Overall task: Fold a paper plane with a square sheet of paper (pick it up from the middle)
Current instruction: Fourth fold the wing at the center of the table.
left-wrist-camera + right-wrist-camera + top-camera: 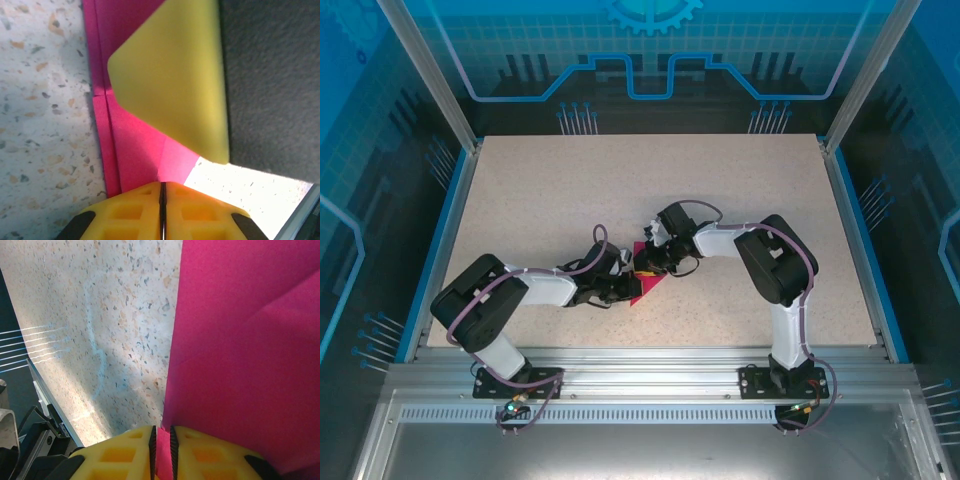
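The square sheet of paper point(647, 285) is magenta-pink and lies folded at the middle of the table, between both arms. In the left wrist view the paper point(135, 145) shows doubled edges on its left and a crease running into my left gripper point(162, 186), whose jaws are pressed together on that ridge. A yellow finger point(170, 85) of the right gripper lies across the paper ahead. My right gripper point(161, 430) is slightly open at the paper point(240, 340), with a pink strip showing between its pads. Seen from above, the left gripper point(626, 287) and the right gripper point(650, 262) almost touch. No paper plane shape can be made out.
The speckled beige table point(570, 190) stretches wide behind and beside the arms. Blue rails point(438, 240) line its sides, and an aluminium frame point(640, 365) runs along the near edge. In the right wrist view the table's edge point(45, 390) sits at the left.
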Robot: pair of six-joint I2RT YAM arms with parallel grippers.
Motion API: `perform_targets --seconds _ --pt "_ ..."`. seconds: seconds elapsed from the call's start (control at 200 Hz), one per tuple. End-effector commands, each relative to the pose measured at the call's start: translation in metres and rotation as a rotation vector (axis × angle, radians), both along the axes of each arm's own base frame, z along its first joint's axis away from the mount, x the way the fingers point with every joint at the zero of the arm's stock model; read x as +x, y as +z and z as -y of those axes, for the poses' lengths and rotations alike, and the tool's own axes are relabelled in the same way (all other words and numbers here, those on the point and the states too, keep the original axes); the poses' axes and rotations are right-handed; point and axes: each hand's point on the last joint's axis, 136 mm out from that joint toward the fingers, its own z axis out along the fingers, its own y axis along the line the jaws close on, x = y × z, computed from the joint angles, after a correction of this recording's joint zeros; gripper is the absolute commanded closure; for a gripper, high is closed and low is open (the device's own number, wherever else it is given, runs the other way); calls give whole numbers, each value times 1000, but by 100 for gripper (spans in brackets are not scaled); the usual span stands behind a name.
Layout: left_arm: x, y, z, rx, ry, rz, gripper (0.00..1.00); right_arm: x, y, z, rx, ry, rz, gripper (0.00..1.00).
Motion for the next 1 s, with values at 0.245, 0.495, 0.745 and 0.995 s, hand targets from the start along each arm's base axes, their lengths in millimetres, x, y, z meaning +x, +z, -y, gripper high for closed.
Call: perform_targets --seconds 0.245,0.495,0.745,0.995 --pt "-55 -73 -53 199 87 -206 92 25 35 19 -2 -28 121 79" --pt "-52 -73 -49 197 85 -206 93 5 47 27 -13 -27 163 80" --pt "-50 -71 -46 194 74 -204 93 -19 22 5 -8 26 99 81" --pt "-53 -74 -50 219 76 -226 94 -8 -3 9 -68 7 89 83"
